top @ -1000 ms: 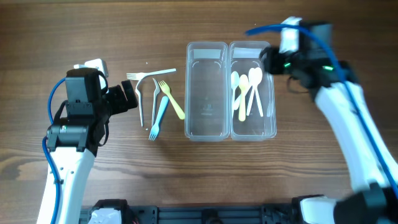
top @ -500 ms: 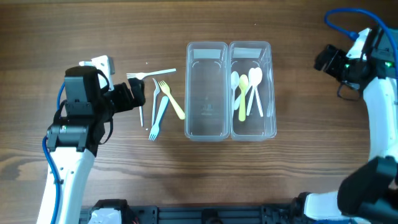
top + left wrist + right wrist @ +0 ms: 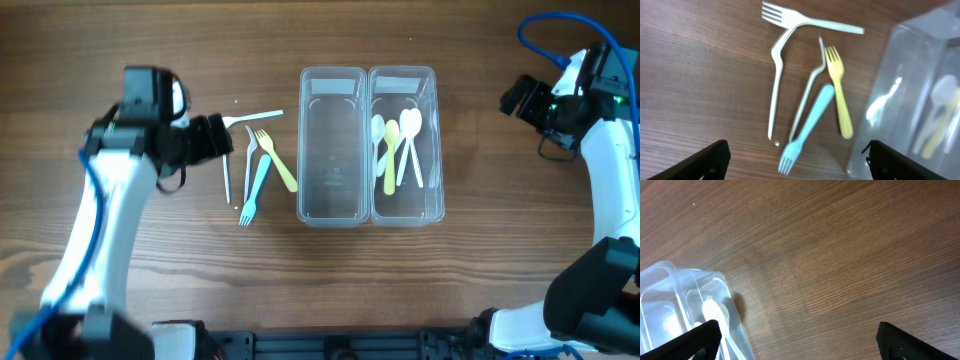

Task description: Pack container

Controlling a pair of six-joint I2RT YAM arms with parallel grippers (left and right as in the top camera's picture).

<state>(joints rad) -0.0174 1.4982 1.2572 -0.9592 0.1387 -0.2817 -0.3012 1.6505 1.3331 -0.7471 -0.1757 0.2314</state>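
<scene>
Two clear plastic containers stand side by side mid-table. The left container (image 3: 330, 145) holds nothing; the right container (image 3: 405, 190) holds white and yellow spoons (image 3: 392, 150). Left of them lie loose forks: white forks (image 3: 245, 120), a blue fork (image 3: 255, 185) and a yellow fork (image 3: 278, 165). My left gripper (image 3: 215, 140) hovers open just left of the forks. In the left wrist view the blue fork (image 3: 810, 120) lies between its open fingertips (image 3: 710, 159). My right gripper (image 3: 515, 98) hangs open over bare table right of the containers, holding nothing.
The table is brown wood (image 3: 480, 260). The right wrist view shows a corner of the right container (image 3: 670, 295) with a white spoon (image 3: 715, 312) at lower left, and otherwise bare wood. Arm bases sit at the table's near edge.
My right gripper has opened and drawn back from above the right container to the far right. My left arm has shifted slightly right toward the forks.
</scene>
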